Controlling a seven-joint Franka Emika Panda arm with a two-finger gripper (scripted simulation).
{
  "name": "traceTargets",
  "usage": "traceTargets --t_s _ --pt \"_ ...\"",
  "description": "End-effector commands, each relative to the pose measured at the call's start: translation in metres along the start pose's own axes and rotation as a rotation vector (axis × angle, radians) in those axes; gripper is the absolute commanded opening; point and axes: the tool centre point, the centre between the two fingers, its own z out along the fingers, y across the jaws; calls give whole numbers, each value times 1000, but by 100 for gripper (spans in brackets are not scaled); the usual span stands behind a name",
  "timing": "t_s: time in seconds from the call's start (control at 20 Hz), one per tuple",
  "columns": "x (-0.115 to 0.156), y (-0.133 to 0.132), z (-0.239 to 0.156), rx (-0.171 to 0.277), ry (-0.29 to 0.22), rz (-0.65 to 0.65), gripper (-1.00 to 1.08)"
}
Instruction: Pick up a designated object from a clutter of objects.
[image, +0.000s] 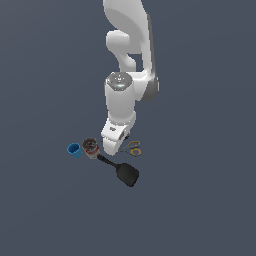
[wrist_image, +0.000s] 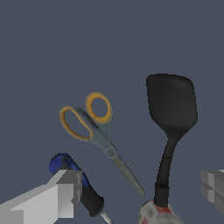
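The scissors (wrist_image: 94, 127) have two yellow-orange ring handles and thin grey blades, and lie flat on the floor. In the exterior view the scissors (image: 133, 148) show just to the right of the hand. My gripper (wrist_image: 140, 188) is open and empty, with its fingers (wrist_image: 57, 199) wide apart above the blade tip. In the exterior view the gripper (image: 114, 146) hangs low over the clutter. The clutter holds a blue cup (image: 74, 150), a brown-red can (image: 90, 147), a black spatula (image: 125, 173) and a blue-black screwdriver (wrist_image: 78, 181).
The spatula (wrist_image: 170, 107) lies beside the scissors, its handle running toward the can (wrist_image: 158, 214). The screwdriver lies on the other side of the scissors, partly under one finger. The floor is plain dark grey (image: 200, 200).
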Motion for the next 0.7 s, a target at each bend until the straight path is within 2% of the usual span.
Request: traceTargets --t_s 0.0,0.65 --pt "-3 -4 12 4 -1 -66 100" --pt "-16 -27 60 26 -1 -341 100"
